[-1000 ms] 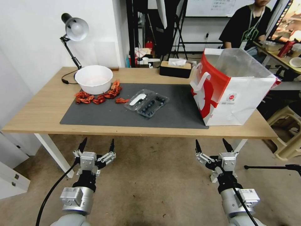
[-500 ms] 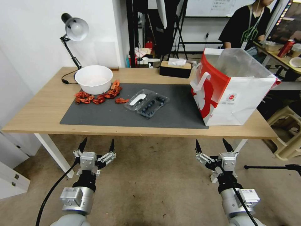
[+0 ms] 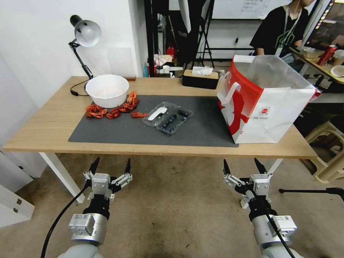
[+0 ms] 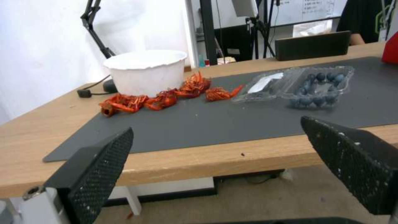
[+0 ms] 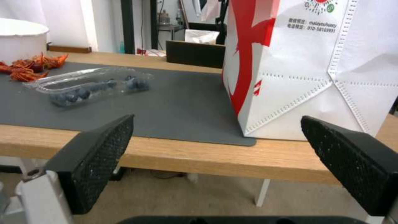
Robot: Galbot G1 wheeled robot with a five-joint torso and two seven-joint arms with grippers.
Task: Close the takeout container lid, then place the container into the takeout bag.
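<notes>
From the head view, the takeout container (image 3: 167, 117) lies open on the dark mat (image 3: 200, 129), its long axis slanting toward the takeout bag (image 3: 267, 104) at the table's right end, while the left gripper (image 3: 110, 166) and right gripper (image 3: 242, 166) hang below the table's front edge, both spread wide and empty. In the left wrist view the lid (image 4: 262, 86) lies flat, touching the blueberry half on the side toward the bowl (image 4: 145, 72), ahead of the left gripper, which I judge the nearer. In the right wrist view the bag stands just ahead, the container well off toward the bowl.

The only readable print stands on the bag (image 5: 315, 77): on its white side, under a small round red-and-green logo at the top right of the right wrist view, a line of Chinese characters ending "maiayouhuoy", then another ending "010-58103931". The characters themselves are too small to make out.
</notes>
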